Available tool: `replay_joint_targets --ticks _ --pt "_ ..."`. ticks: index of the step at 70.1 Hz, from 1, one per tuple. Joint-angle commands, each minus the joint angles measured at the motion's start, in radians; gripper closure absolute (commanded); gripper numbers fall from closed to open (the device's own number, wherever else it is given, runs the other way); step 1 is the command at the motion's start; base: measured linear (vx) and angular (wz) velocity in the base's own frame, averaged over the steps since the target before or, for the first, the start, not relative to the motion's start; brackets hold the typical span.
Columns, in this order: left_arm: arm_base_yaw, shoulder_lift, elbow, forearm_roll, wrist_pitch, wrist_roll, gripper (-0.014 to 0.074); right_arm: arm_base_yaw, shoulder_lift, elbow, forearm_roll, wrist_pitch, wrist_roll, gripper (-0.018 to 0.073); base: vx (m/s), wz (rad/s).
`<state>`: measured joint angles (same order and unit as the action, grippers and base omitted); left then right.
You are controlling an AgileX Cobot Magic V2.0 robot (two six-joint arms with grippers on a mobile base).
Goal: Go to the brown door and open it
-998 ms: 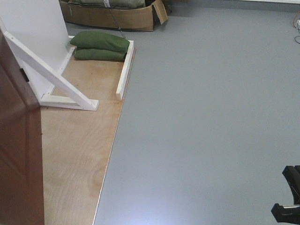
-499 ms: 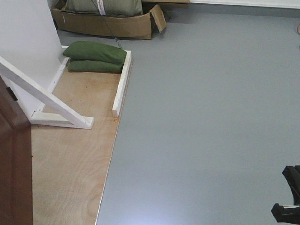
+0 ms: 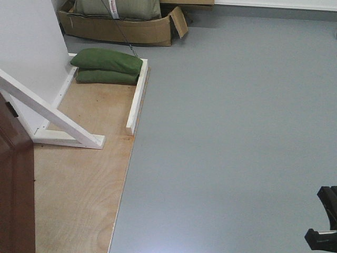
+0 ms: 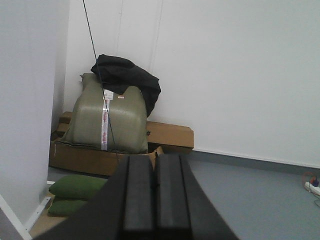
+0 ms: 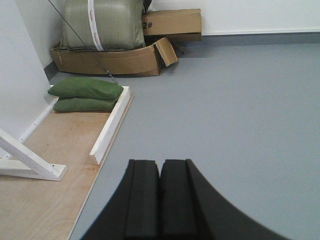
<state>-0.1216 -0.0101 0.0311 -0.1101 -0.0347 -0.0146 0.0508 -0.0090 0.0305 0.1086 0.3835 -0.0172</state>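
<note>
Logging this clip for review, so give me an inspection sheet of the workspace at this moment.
Surface: grey floor; plywood platform on the left.
Job's things: brown door, only partly visible at the left edge; no handle visible.
Clutter: two stacked green sandbags; cardboard tray holding an olive sack; black bag on top.
Grippers: left end effector shut, empty; right end effector shut, empty.
Cables: thin black line rising above the sack; power strip at the far right.
Surroundings: white wall; white brace on the platform.
</note>
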Motion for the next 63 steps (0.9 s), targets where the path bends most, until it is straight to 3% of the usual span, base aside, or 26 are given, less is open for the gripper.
replay_joint_targets --ticks 1,33,44,51,63 --pt "-0.001 -0.026 0.017 0.007 -0.074 0.001 0.058 -0.001 -0.016 0.002 -0.005 -0.08 -0.011 0.0559 0.0 0.0" --pt "-0.001 -0.026 0.017 0.007 -0.074 0.001 0.058 -0.001 -0.016 0.002 -0.005 -0.081 -0.011 0.0559 0.0 0.0" --pt "0.004 0.0 0.001 0.007 -0.176 0.002 0.058 -0.001 -0.016 0.002 -0.005 -0.08 -0.011 0.0559 0.0 0.0" --pt "0.066 0.107 -0.103 0.007 -0.288 -0.001 0.058 -0.001 -0.016 0.002 -0.005 -0.08 -0.011 0.0559 0.0 0.0" --pt "0.226 0.282 -0.436 0.007 -0.309 0.002 0.058 -0.001 -0.016 0.002 -0.005 -0.08 -0.011 0.0559 0.0 0.0"
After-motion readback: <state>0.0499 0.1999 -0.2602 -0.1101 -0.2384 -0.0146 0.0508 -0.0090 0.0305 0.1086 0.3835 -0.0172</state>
